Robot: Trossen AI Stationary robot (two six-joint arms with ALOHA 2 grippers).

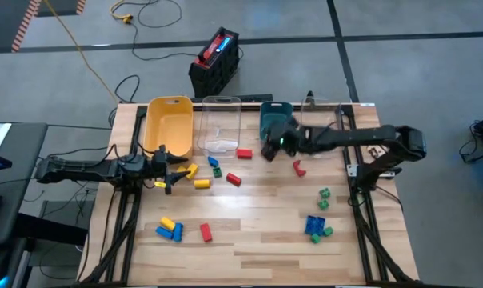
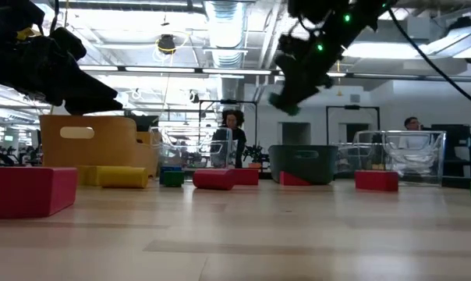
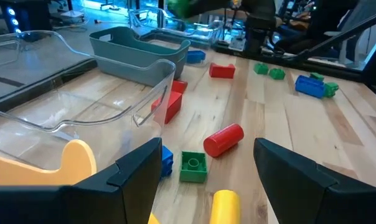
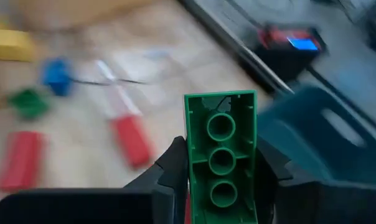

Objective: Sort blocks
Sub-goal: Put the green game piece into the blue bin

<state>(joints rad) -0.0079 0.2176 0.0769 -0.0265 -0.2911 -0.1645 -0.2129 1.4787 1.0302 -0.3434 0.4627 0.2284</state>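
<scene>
One green brick (image 4: pixel 221 155) sat clamped in the right gripper (image 4: pixel 220 163) near the teal bin (image 1: pixel 273 114); release probably followed. Left gripper (image 3: pixel 203 171) waited open by the yellow bin (image 1: pixel 169 124).

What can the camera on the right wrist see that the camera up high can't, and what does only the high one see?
Only the right wrist view shows the green brick pinched in the right tool, with three round sockets on its underside. Only the high view shows the whole table, the yellow bin, the clear bin, the left tool open over yellow blocks, and the blue and green pile. Both show the teal bin and scattered red blocks.
</scene>
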